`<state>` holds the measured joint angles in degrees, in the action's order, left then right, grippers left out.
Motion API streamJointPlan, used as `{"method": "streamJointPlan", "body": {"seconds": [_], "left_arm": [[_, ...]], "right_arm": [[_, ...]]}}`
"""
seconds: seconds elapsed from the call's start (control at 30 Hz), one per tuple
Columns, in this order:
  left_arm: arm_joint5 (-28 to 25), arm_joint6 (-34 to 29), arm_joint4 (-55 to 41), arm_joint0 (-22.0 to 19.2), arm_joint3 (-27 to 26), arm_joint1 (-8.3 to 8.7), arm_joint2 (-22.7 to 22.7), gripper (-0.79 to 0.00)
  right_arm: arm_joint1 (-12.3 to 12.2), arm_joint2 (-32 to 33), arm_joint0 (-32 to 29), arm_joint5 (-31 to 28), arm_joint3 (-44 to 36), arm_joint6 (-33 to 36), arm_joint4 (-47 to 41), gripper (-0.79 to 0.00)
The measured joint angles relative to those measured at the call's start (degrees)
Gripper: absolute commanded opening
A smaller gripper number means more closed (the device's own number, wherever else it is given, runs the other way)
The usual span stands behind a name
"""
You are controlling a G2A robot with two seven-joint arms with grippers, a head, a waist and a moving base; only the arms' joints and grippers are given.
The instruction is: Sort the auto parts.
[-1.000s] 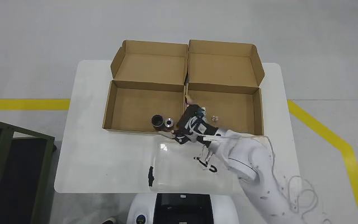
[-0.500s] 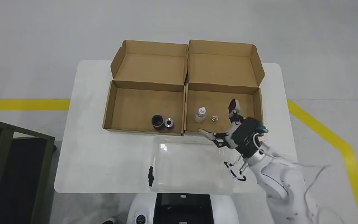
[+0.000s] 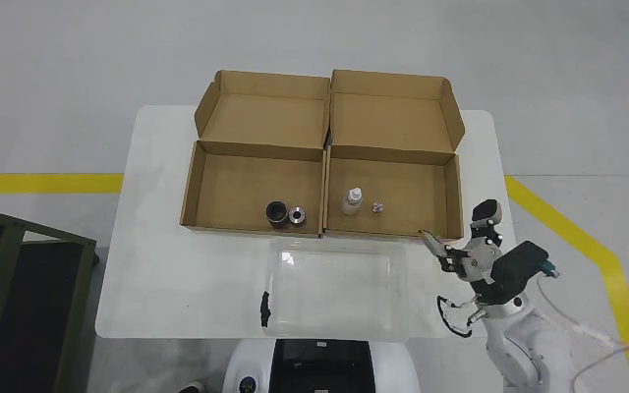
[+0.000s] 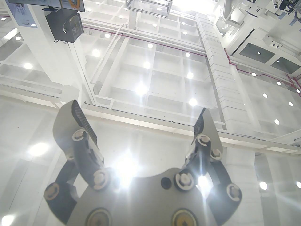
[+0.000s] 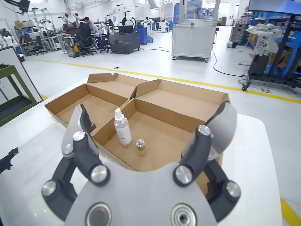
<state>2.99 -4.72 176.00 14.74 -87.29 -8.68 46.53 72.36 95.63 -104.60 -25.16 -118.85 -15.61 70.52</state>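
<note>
Holding right gripper (image 5: pixel 152 109) spread and empty just beside right box (image 3: pixel 418 187), seemingly to stay clear of bottle (image 5: pixel 122 130) and jar (image 5: pixel 141 148) standing inside it, left gripper (image 4: pixel 138 107) likewise spread, dark parts (image 3: pixel 276 211) in adjoining left box (image 3: pixel 236 182).

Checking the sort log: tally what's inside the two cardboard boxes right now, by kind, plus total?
Round metal parts: 2, in the left box
Spray bottle: 1, in the right box
Small silver-topped part: 1, in the right box
Total: 4
</note>
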Motion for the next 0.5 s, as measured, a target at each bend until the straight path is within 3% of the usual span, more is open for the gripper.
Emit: {"method": "streamJointPlan", "body": {"seconds": [0.5], "left_arm": [[0.0, 0.0, 0.0, 0.0, 0.0, 0.0, 0.0, -0.001]], "right_arm": [[-0.1, 3.7, -3.9, 0.8, 1.0, -3.3, -1.1, -0.001]]}}
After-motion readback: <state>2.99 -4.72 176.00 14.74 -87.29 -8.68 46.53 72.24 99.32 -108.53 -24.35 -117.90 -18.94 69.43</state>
